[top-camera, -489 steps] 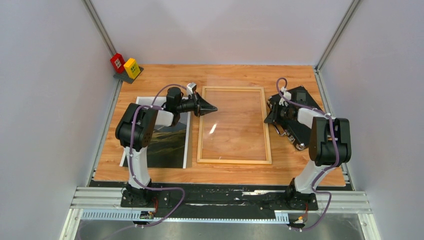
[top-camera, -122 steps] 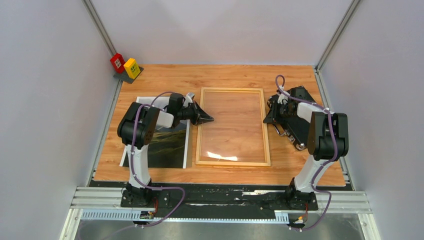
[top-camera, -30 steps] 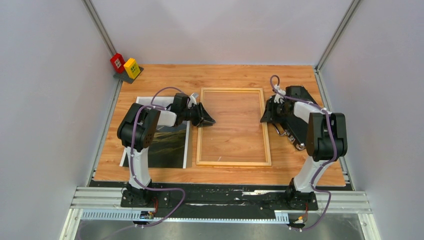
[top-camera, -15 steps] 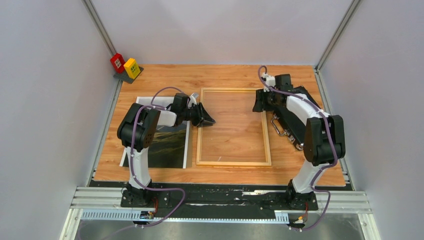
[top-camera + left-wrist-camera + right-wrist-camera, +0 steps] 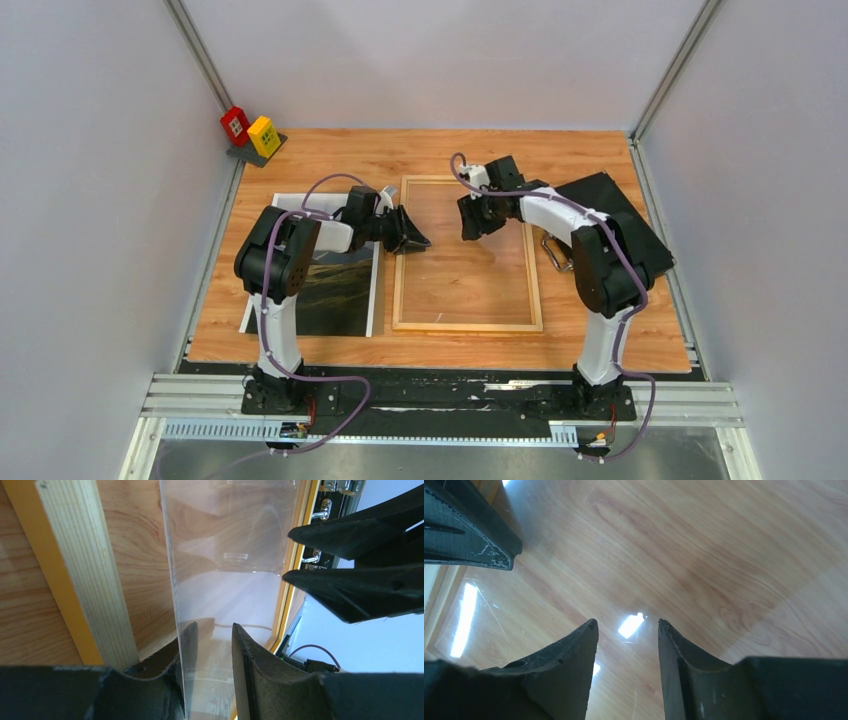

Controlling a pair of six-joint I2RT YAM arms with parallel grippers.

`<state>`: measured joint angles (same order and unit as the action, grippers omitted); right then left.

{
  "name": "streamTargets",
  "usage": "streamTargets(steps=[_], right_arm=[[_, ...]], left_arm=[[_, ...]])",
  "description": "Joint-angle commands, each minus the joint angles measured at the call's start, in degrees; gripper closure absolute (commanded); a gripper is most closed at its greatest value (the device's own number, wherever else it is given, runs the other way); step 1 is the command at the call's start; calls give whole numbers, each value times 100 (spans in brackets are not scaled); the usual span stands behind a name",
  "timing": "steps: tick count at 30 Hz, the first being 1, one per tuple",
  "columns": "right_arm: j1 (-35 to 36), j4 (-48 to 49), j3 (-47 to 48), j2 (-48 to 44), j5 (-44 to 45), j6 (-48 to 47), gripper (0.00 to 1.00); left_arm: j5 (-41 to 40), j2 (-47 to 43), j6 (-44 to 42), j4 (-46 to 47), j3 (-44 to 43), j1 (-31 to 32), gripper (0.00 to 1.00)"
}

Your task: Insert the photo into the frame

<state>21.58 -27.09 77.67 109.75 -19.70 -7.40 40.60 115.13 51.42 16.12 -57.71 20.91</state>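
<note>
The frame (image 5: 535,260) lies flat in mid-table, light wood back up, with its clear pane (image 5: 470,280) inside. The photo (image 5: 340,295) lies face up left of it, partly under my left arm. My left gripper (image 5: 418,241) is at the frame's left rail. In the left wrist view (image 5: 214,626) its jaws stand apart around the pane's raised left edge (image 5: 170,580), beside the wood rail (image 5: 85,570). My right gripper (image 5: 468,225) is open and empty over the pane's far half (image 5: 704,545); it also shows in the right wrist view (image 5: 628,622) and the left wrist view (image 5: 287,552).
A black case (image 5: 610,215) with metal handles (image 5: 553,250) lies right of the frame. Red (image 5: 235,124) and yellow (image 5: 264,136) blocks stand at the back left corner. Grey walls close in the table on three sides.
My right arm has swung left from the black case to above the frame's pane, leaving the case partly uncovered. My left gripper has stayed at the frame's left rail.
</note>
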Motion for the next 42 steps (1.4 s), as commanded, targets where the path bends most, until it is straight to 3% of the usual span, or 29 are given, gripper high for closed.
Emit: streamTargets(steps=[1, 19, 35, 42], right_arm=[[209, 307, 1, 90, 133, -100, 54], [349, 578, -366, 393, 326, -143, 55], [257, 616, -454, 345, 312, -151, 56], [226, 617, -459, 334, 267, -140, 56]], left_arm=[[-263, 99, -326, -250, -29, 36, 60], [-320, 44, -467, -299, -27, 36, 59], [-900, -447, -1374, -1544, -443, 11, 38], [-1138, -577, -1674, -2104, -644, -5, 34]])
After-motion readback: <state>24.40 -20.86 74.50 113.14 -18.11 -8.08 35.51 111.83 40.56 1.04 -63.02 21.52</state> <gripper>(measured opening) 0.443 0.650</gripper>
